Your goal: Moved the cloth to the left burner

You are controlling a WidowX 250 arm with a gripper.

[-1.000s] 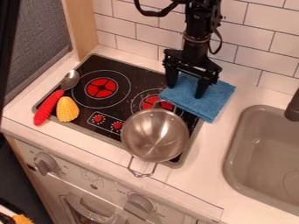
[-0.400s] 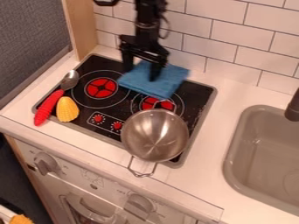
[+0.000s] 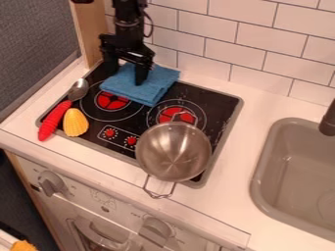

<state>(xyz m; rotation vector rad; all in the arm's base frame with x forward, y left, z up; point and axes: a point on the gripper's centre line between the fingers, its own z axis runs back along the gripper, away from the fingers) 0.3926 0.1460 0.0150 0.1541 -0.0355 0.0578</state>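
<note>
The gripper hangs down at the rear left of the stove, its two fingers standing apart, one at the left side of the blue cloth and the other over its middle. The cloth lies under the gripper and spreads out to its right and toward the near side. It covers the rear part of the left burner, whose red centre shows along the near edge. To the right is the right burner, partly under a metal pot with one wire handle toward the rear and another over the stove's front edge. Nearer the left side, a yellow piece lies just beside the red handle of a spoon, whose metal bowl points to the rear. Farther out, the white counter runs to a grey sink with a dark tap, and a tiled wall stands behind.
</note>
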